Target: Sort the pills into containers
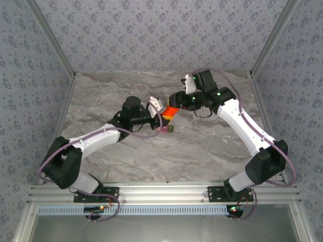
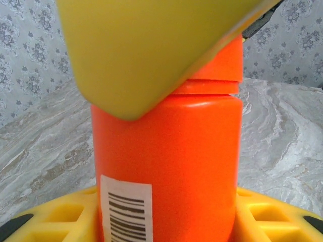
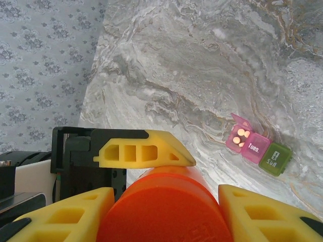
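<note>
Containers [image 3: 258,149] lie on your worktop [image 3: 202,75], just on the near side of the two claws when you look from above. They form a tiny strip of joined plastic compartments, two translucent pink and one olive-green. The end pink compartment has its lid flipped up, and you can see a few pale round pills [image 3: 240,135] inside. The next pink lid reads "Tues." and the green one reads "Sun".

Your left claw [image 2: 161,224] pinches the orange bottle [image 2: 166,151] by its body, with a yellow finger against each side. The fingers look like moulded plastic with square cut-outs. The bottle is a smooth, glossy cylinder with a narrower neck ring under its cap [image 3: 161,196]. A white barcode label [image 2: 126,212] sits low on its side, and you can read no words on it.

Your right claw [image 3: 164,217] has a yellow finger on either side of the cap, but you cannot tell whether they press on it. The worktop is grey-veined like marble, and the walls [image 3: 40,50] carry a small floral pattern.
</note>
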Available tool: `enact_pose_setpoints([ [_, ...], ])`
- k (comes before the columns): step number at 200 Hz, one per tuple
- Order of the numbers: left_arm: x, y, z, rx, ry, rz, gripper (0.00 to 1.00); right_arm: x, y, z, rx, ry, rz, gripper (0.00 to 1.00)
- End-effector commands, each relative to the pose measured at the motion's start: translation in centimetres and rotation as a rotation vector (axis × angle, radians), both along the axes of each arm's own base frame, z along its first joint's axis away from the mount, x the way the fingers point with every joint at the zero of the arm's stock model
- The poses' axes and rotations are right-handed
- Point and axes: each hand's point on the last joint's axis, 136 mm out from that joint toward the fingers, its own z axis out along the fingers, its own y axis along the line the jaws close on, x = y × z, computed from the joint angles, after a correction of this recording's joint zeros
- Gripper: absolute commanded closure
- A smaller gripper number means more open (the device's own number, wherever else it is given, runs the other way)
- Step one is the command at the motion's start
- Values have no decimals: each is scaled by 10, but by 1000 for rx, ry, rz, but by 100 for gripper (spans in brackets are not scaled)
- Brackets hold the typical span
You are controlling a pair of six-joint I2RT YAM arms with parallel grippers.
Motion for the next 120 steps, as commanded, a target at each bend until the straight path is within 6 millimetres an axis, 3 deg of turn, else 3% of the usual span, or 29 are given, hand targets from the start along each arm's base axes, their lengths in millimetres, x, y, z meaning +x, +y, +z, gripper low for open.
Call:
enact_pose_setpoints([
  [1,6,-6,51,-96,-122,6,75,8,-22,-14,-36,34,-106,69],
  [12,9,-5,49,-94,-115,23,62,11,-30,-18,-46,35,-133,70],
  [39,12,-6,47,-91,-114,33,43,18,-55,-26,-89,23,-201,71],
  [86,13,-6,44,-92,-107,40,27,27,-110,-44,-206,2,-334,72],
  [109,15,-4,47,-99,-102,66,22,31,-143,-61,-359,-43,-412,72],
  [120,17,-1,49,-104,-98,92,14,35,-158,-70,-438,-69,-446,72],
])
